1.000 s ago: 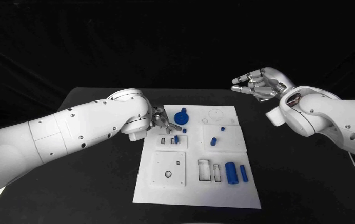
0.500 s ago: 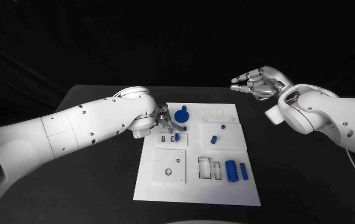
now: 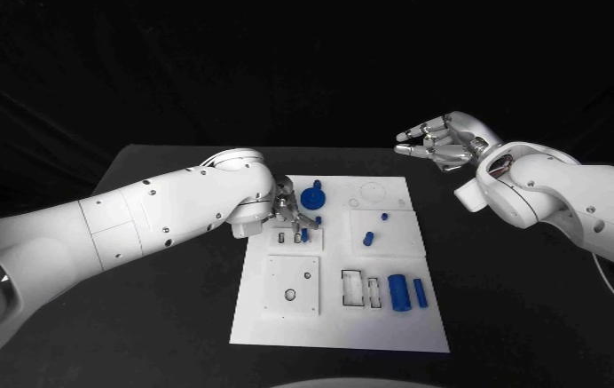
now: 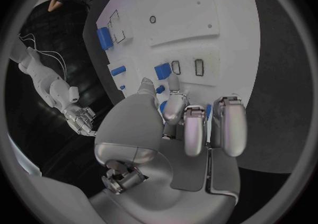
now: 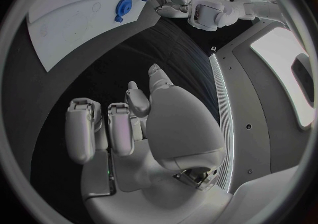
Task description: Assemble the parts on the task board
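The white task board (image 3: 335,321) lies in the middle of the black table. My left hand (image 3: 288,214) hovers over the board's far left part, beside the blue gear (image 3: 313,200). Its fingertips (image 4: 174,83) are close to a small blue piece (image 3: 303,236) standing by the two slots (image 4: 199,67) of a raised block, and hold nothing. That blue piece (image 4: 162,70) sits just past the thumb and fingers. My right hand (image 3: 442,143) hangs in the air beyond the board's far right corner, fingers loosely bent and apart, with nothing in it.
On the board's right half are a small blue peg (image 3: 385,217), a blue piece (image 3: 368,239), a blue cylinder (image 3: 398,294) and a blue bar (image 3: 420,292) beside two rectangular slots (image 3: 352,287). A square white plate (image 3: 293,286) with a hole lies near left.
My left arm has swung in a little toward the gear, with the hand still over the slotted block. The right hand has barely moved. The blue parts lie as before.
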### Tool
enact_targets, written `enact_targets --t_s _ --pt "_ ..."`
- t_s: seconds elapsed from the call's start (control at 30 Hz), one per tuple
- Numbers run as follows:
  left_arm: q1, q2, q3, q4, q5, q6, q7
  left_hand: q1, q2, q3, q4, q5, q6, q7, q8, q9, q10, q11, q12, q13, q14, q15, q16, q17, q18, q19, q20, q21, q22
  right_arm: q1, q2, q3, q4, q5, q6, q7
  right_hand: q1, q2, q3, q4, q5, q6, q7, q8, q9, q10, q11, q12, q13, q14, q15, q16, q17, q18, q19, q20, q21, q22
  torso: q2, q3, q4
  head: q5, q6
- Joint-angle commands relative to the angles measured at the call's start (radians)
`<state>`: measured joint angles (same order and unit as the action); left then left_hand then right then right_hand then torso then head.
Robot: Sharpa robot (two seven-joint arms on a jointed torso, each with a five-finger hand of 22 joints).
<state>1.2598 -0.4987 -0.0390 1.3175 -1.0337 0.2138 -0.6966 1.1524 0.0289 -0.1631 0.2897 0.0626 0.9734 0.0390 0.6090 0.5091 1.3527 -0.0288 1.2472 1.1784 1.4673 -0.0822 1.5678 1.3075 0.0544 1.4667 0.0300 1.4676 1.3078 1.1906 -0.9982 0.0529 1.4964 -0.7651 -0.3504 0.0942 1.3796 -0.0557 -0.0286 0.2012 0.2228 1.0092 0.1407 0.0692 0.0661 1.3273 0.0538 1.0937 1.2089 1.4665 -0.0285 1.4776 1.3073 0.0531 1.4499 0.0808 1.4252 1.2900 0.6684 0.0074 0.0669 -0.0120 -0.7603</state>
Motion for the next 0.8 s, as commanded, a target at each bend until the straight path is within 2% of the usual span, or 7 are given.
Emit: enact_targets --t_s 0.03,0.8 --pt "0.000 0.006 0.000 0.000 -0.004 0.030 -0.098 0.006 0.002 0.010 0.000 0.004 -0.009 0.000 0.008 0.004 0.007 -0.001 0.005 0.001 0.104 -0.007 0.003 0.263 -0.019 0.048 -0.010 0.006 0.089 0.000 0.003 0.000 -0.002 -0.004 0.014 0.007 -0.001 0.009 -0.006 0.002 0.006 -0.005 -0.002 0.003 0.001 -0.005 -0.002 -0.005 0.000 0.065 0.004 -0.005 0.087 0.007 -0.004 -0.001 -0.003 -0.001 0.000 0.0001 0.0005 0.003 -0.002" --pt "-0.001 0.020 -0.001 -0.010 -0.003 0.061 -0.098 0.058 0.000 0.057 -0.002 0.006 -0.029 -0.002 0.027 0.044 0.006 -0.003 0.005 0.003 0.104 -0.009 0.003 0.263 -0.019 0.046 -0.012 0.006 0.090 0.000 0.012 -0.001 -0.013 -0.004 0.017 0.008 0.000 0.009 -0.006 0.001 0.009 -0.005 -0.002 0.003 0.001 -0.006 -0.002 -0.006 -0.002 0.064 0.004 -0.006 0.085 0.007 -0.004 -0.002 -0.004 -0.002 0.001 0.0004 0.0001 0.004 -0.009"
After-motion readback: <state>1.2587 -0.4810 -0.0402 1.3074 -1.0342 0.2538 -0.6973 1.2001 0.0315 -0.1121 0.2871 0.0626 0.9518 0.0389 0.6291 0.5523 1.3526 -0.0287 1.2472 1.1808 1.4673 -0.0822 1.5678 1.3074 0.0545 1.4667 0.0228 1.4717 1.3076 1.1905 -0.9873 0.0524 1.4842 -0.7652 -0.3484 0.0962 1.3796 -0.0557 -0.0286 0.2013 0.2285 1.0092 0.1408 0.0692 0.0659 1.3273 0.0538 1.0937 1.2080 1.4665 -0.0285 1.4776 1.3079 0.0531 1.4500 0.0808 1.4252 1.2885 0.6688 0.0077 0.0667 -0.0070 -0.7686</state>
